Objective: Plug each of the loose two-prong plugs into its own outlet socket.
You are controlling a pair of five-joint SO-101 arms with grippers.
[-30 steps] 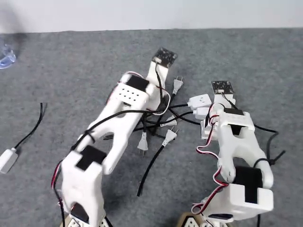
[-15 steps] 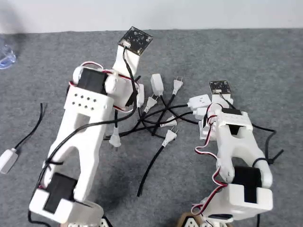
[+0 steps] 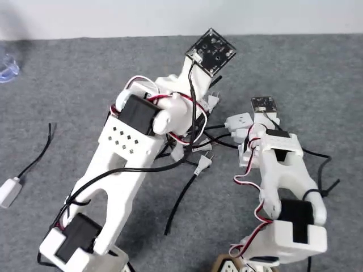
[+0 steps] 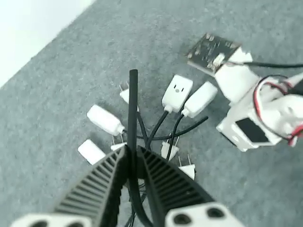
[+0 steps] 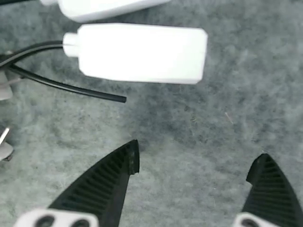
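In the high view the left arm covers most of the cables, so we cannot count the plugs beneath it. The right claw is cut by its wrist picture's edge, as is the upper white block; plug or socket, we cannot tell. The black cable clamped in the left claw runs out of frame.

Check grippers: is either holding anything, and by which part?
The left gripper is shut on a black cable, pinching the cord itself below its free end. The right gripper is open and holds nothing.
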